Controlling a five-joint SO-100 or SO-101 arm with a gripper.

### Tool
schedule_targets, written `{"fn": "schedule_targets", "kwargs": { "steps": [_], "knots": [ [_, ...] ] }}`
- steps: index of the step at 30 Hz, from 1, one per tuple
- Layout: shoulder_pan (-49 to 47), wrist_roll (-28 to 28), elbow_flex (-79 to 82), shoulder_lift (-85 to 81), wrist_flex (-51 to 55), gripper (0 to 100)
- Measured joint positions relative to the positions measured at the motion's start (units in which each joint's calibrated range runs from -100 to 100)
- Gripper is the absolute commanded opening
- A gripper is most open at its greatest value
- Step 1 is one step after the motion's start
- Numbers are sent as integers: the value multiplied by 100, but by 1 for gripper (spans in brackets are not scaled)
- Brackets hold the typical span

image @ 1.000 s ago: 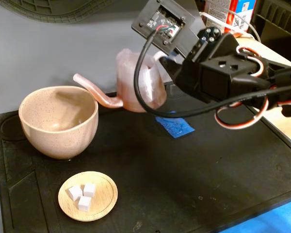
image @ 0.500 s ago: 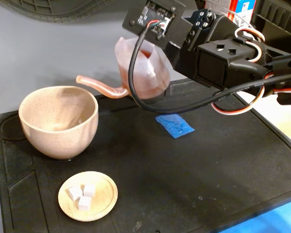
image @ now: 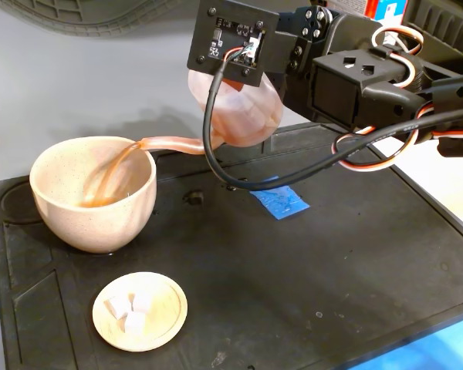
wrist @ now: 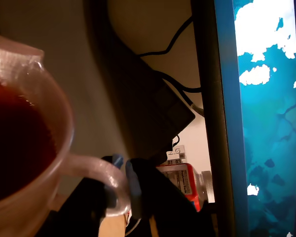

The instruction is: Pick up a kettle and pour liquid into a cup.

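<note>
The translucent pinkish kettle [image: 243, 108] hangs tilted above the black mat, its long spout [image: 174, 143] reaching left over the rim of the beige speckled cup [image: 92, 193]. A reddish-orange stream of liquid [image: 112, 171] runs from the spout tip into the cup, where some has pooled. My gripper is mostly hidden behind the wrist camera board in the fixed view. In the wrist view my gripper [wrist: 122, 185] is shut on the kettle's whitish loop handle [wrist: 96, 170], and dark red liquid [wrist: 15, 143] fills the kettle [wrist: 54, 103].
A small wooden dish [image: 141, 311] with three white cubes sits on the black mat [image: 309, 285] in front of the cup. A blue tape patch [image: 280, 202] lies mid-mat. The arm's cables [image: 239, 173] loop below the wrist.
</note>
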Motion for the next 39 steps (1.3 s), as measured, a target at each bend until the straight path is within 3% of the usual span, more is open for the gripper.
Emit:
{"fn": "schedule_targets", "kwargs": {
  "steps": [33, 39],
  "knots": [
    [0, 84, 0, 0, 0, 1],
    [15, -1053, 0, 0, 0, 1]
  ]
}}
